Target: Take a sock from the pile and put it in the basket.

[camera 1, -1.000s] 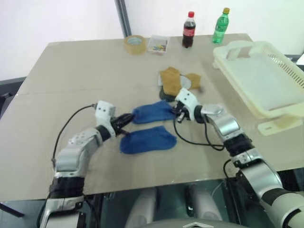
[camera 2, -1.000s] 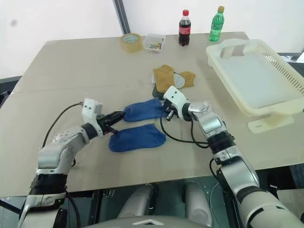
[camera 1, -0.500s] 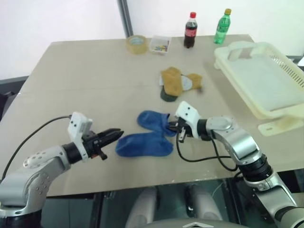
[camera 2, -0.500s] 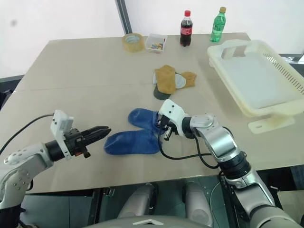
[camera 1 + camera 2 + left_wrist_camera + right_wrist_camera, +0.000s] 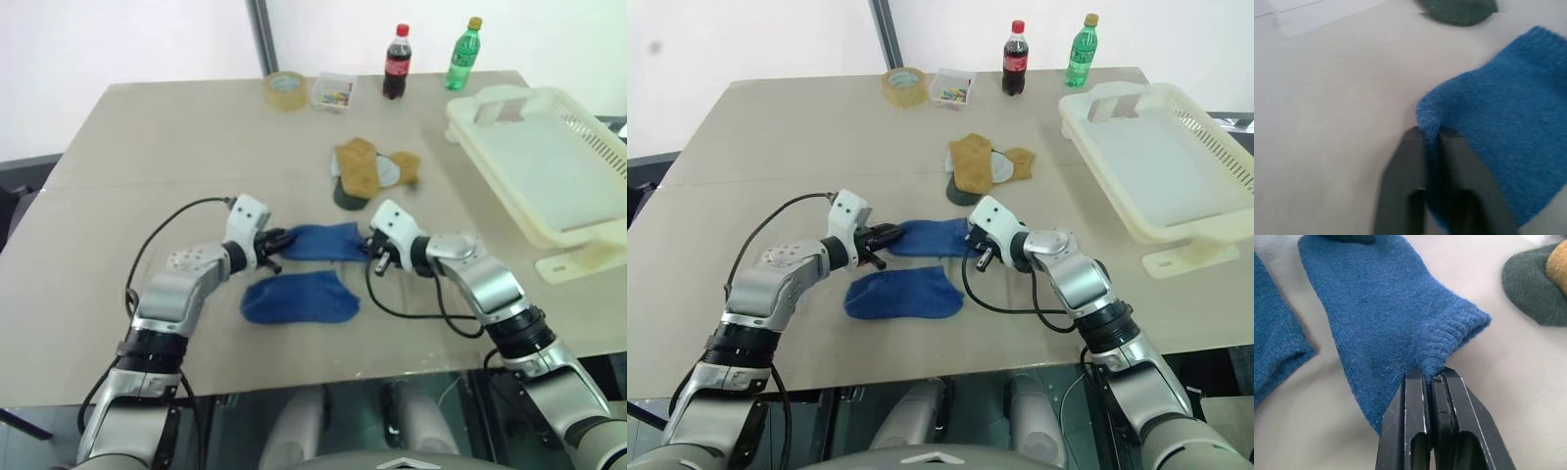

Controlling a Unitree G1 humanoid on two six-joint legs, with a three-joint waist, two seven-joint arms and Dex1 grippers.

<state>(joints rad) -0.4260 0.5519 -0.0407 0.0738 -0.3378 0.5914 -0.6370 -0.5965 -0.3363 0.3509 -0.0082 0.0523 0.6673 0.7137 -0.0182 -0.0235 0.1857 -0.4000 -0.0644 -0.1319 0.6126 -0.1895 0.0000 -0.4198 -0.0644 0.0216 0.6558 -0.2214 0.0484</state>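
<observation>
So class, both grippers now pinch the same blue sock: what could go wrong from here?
1. The left gripper and right gripper hold opposite ends of one sock; pulling apart could stretch it or slip a pinch.
2. A second blue sock lies close by and might get dragged along.
3. The basket sits far right, a long carry.

Both head views look forward and down from above over the beige rectangular tabletop (image 5: 176,147), sharing nearly the whole scene. Each wrist view sits very close, looking along its black fingers at the bright royal-blue fabric sock (image 5: 1386,308) they share.
</observation>
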